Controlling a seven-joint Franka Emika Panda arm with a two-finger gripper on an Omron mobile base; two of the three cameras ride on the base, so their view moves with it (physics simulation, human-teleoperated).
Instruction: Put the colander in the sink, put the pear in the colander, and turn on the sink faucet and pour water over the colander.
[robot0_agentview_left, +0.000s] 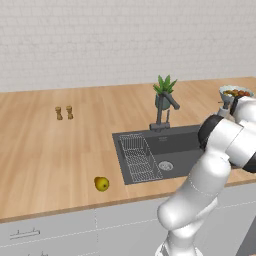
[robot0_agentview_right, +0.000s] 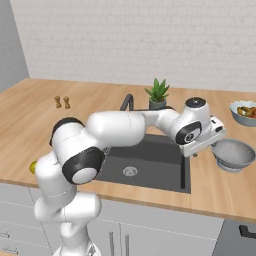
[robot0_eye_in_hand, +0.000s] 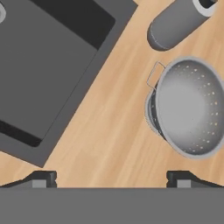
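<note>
The silver perforated colander (robot0_agentview_right: 232, 154) sits upright on the wooden counter just right of the dark sink (robot0_agentview_right: 150, 162). My gripper (robot0_eye_in_hand: 111, 179) hovers open over the counter strip between the sink (robot0_eye_in_hand: 48, 65) and the colander (robot0_eye_in_hand: 190, 107), holding nothing. From the right base the hand (robot0_agentview_right: 196, 150) is close to the colander's left rim, apart from it. The yellow-green pear (robot0_agentview_left: 101, 184) lies on the counter left of the sink (robot0_agentview_left: 180, 145), near the front edge. The faucet (robot0_agentview_left: 162, 112) stands behind the basin.
A wire rack (robot0_agentview_left: 139, 157) fills the sink's left side, with the drain (robot0_agentview_left: 165, 165) beside it. A potted plant (robot0_agentview_left: 164, 92) stands behind the faucet. A fruit bowl (robot0_agentview_right: 245, 112) is behind the colander. Two small shakers (robot0_agentview_left: 64, 113) stand far left. A grey cylinder (robot0_eye_in_hand: 179, 22) lies beyond the colander.
</note>
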